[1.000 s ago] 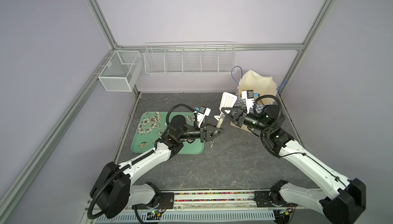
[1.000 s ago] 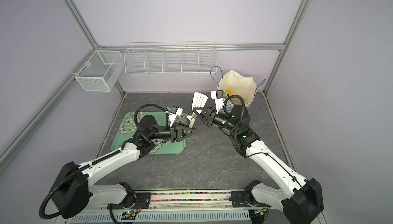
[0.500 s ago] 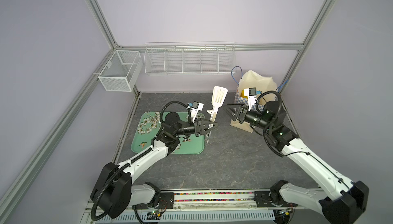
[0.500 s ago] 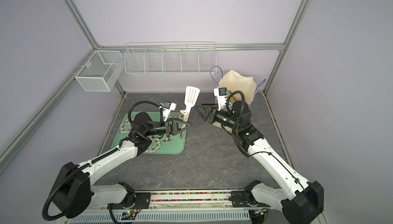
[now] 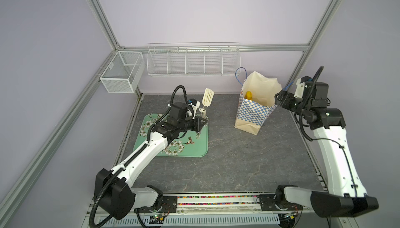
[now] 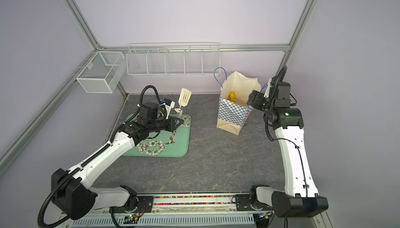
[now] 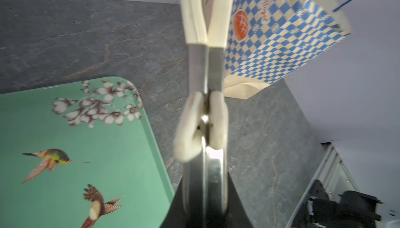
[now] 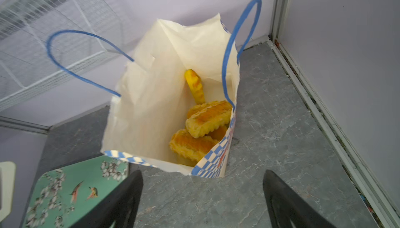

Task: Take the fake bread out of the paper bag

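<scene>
2 arms that were meeting over the middle of the table 1 second ago now stand well apart. the left gripper [image 5: 200,124] has carried the tongs [image 5: 208,97] over the far corner of the green tray [image 5: 194,149]. its fingers are pressed tight on the metal handle end, and the cream slotted head points up and away. the right gripper [image 5: 279,100], which was nearly closed at the tongs then, has let go and swung back to the right side of the paper bag [image 5: 252,116], about level with its rim. its fingers [image 8: 281,196] are spread wide with nothing between them. the fake bread [image 8: 207,118] is all inside the bag. at least 2 ribbed loaves lie low against 1 wall, and a thinner yellow piece stands on end behind them. the bag stands upright with its mouth open, near the back right corner. the handover looks finished. no bread is out yet, so the next step is probably a reach into the bag, with the tongs or the free gripper.
</scene>
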